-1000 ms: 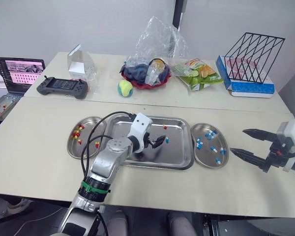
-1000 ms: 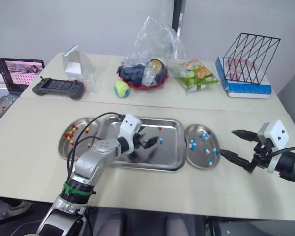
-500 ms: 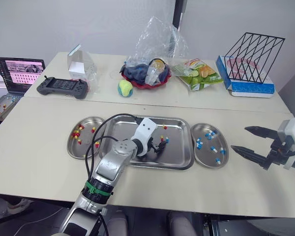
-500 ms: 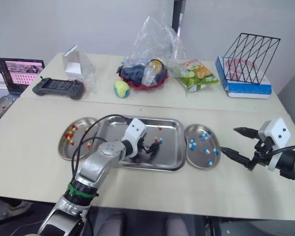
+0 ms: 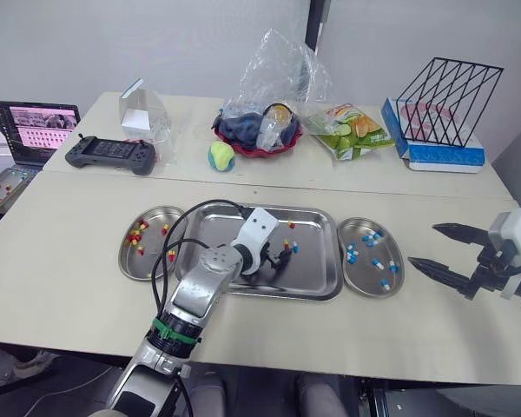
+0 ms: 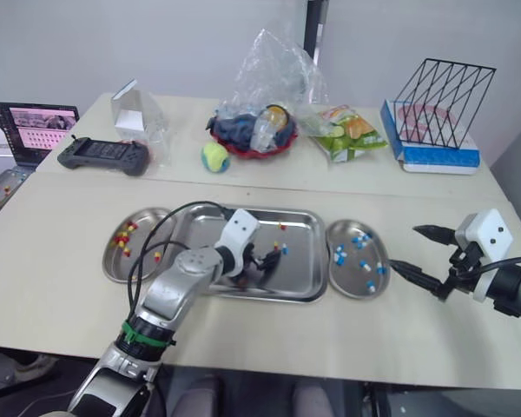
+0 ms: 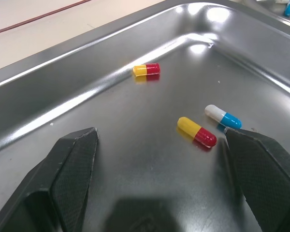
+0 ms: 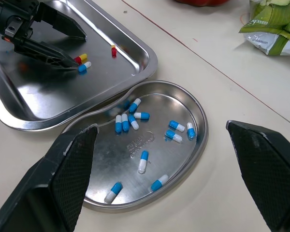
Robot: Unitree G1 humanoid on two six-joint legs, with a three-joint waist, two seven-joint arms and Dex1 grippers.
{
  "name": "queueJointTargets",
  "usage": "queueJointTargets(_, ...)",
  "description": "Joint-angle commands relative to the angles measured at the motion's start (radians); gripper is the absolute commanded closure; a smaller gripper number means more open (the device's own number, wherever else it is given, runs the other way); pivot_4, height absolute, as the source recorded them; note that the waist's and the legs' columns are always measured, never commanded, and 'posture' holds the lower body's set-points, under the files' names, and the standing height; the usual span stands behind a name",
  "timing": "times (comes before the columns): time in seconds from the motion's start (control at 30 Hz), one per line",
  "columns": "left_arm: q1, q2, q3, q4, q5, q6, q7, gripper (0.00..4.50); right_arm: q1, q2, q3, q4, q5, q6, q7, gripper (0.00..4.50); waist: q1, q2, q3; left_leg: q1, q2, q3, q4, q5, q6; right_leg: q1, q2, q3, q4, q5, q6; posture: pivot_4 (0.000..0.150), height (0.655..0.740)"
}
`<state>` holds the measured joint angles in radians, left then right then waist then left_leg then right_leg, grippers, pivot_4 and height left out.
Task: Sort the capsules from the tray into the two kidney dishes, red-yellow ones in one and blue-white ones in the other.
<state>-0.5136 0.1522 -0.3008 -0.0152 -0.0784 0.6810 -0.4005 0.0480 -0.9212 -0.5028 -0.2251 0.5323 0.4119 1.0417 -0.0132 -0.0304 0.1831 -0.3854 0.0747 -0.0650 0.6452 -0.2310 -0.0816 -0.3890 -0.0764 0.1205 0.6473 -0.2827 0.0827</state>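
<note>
1. You have one tray (image 5: 317, 271) in the middle of the worktop (image 5: 69, 287). There are two kidney dishes. The left dish (image 5: 148, 267) sits just beside the tray on one side, and the right dish (image 5: 362, 276) sits just beside it on the other.
2. Three capsules lie in the tray. The near red-yellow capsule (image 7: 197, 132) and the blue-white capsule (image 7: 223, 117) lie close together. The far red-yellow capsule (image 7: 146, 69) lies apart from them, close to the tray wall.
3. Your left gripper (image 5: 282, 254) is down low in the tray. Its two fingers are spread wide, and the close pair of capsules lies by the tip of one finger. It holds nothing.
4. Your right gripper (image 5: 424, 245) is also spread wide and holds nothing. It hangs over the bare worktop, to the right of the right dish.
5. The right wrist view lets you count the sorted blue-white capsules (image 8: 143, 162) in the right dish. There are about eleven.
6. The sorted red-yellow capsules (image 5: 137, 234) are in the left dish. They look too small in the head views for a sure count.
7. The left wrist view shows you the three tray capsules up close. The head views show you both dishes and both grippers together.
</note>
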Motion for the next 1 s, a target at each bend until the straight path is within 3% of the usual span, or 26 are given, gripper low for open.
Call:
queueJointTargets(0.03, -0.024, -0.016, -0.003, 0.005, 0.015, -0.008, 0.009, 0.07, -0.015, -0.01, -0.018, -0.006, -0.001, -0.023, -0.002, 0.0, 0.0, 0.0, 0.0, 0.0, 0.0, 0.0, 0.0, 0.0, 0.0, 0.0, 0.0, 0.0, 0.0, 0.0, 0.0, 0.15, 0.7289)
queueJointTargets(0.57, -0.044, -0.049, 0.003, 0.068, 0.062, -0.018, 0.046, 0.07, -0.024, -0.002, -0.001, -0.012, -0.011, -0.03, -0.023, 0.0, 0.0, 0.0, 0.0, 0.0, 0.0, 0.0, 0.0, 0.0, 0.0, 0.0, 0.0, 0.0, 0.0, 0.0, 0.0, 0.15, 0.7289)
queueJointTargets(1.0, -0.029, -0.064, 0.03, 0.061, 0.046, 0.009, 0.046, 4.27, -0.02, 0.002, -0.003, -0.022, -0.012, -0.033, -0.044, 0.0, 0.001, 0.0, 0.0, 0.0, 0.0, 0.0, 0.0, 0.0, 0.0, 0.0, 0.0, 0.0, 0.0, 0.0, 0.0, 0.15, 0.7289)
